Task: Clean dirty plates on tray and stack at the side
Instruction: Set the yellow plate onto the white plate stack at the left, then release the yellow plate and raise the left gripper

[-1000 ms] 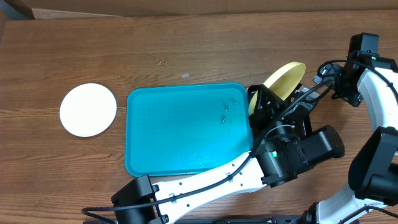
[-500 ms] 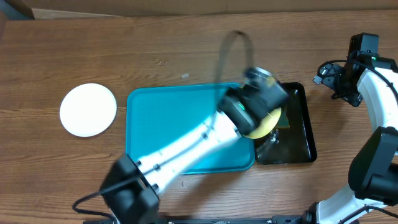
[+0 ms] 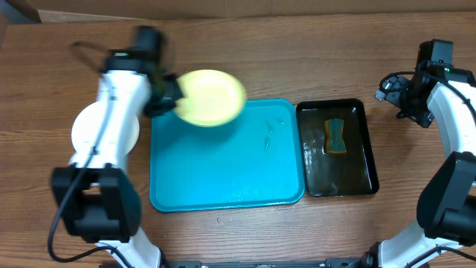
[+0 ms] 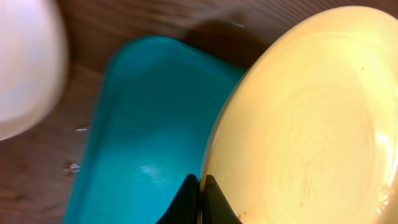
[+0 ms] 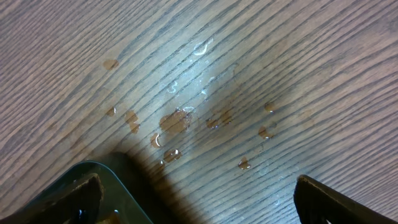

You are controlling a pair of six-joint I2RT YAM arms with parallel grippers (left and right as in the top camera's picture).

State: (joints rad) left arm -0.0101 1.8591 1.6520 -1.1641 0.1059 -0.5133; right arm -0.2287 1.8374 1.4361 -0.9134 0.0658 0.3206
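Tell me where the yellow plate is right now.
Overhead view, left side: the pale yellow plate is pinched by its rim in the left gripper, over the top-left corner of the turquoise tray, right of the white plate.

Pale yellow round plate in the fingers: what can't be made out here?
Pale yellow round plate: underside faces away in both views.
Left fingers: only tips show, cut by bottom edge; overhead blurred.
White round plate: blurred, cut off; left arm covers it overhead.

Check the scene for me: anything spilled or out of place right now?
Yes. Liquid droplets lie spilled on the bare wooden table under the right wrist camera, near the black tray. Small streaks also mark the turquoise tray.
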